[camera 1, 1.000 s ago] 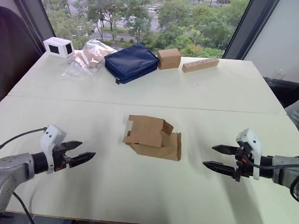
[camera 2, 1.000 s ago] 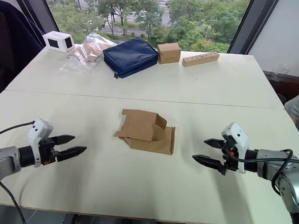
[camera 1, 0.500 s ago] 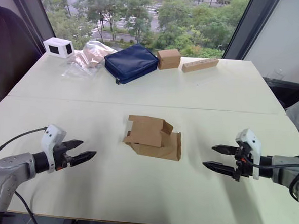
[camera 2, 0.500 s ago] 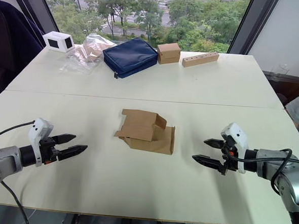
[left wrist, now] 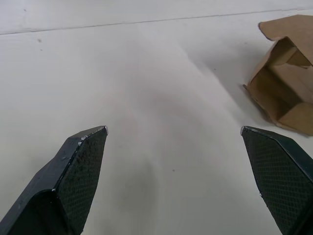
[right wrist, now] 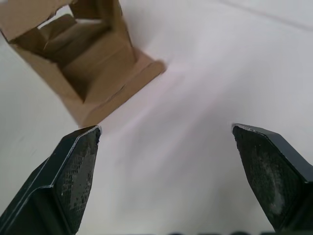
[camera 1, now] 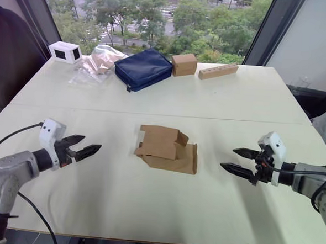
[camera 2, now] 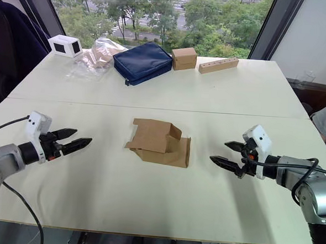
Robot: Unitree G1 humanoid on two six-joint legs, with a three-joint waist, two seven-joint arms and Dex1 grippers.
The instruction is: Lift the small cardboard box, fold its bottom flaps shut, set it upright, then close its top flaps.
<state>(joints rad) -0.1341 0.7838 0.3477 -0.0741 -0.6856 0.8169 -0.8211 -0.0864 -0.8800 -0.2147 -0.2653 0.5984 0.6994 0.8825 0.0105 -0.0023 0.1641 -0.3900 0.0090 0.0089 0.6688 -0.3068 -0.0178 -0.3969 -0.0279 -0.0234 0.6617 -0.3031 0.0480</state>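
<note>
A: Item 1, small cardboard box (camera 1: 167, 150): lying on its side, mid surface (camera 1: 147, 204), flaps splayed, unfolded.

B: Progress?

A: Nil. Not lifted; bottom and top flaps both to do.

B: End effectors?

A: Left end effector (camera 1: 85, 147), right end effector (camera 1: 239, 161): both spread wide, grasping nothing, either side of box, well apart.

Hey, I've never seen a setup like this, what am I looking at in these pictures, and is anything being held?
This is a two-armed humanoid robot at a white table. Two pictures come from cameras in its head; the other two sit on its wrists, looking along the black fingers. The left gripper and right gripper are both open and hold nothing. Between them lies the small cardboard box, on its side with its flaps open. At the far edge are a white box, a plastic bag, a blue pouch, another brown box and a wooden block.
</note>
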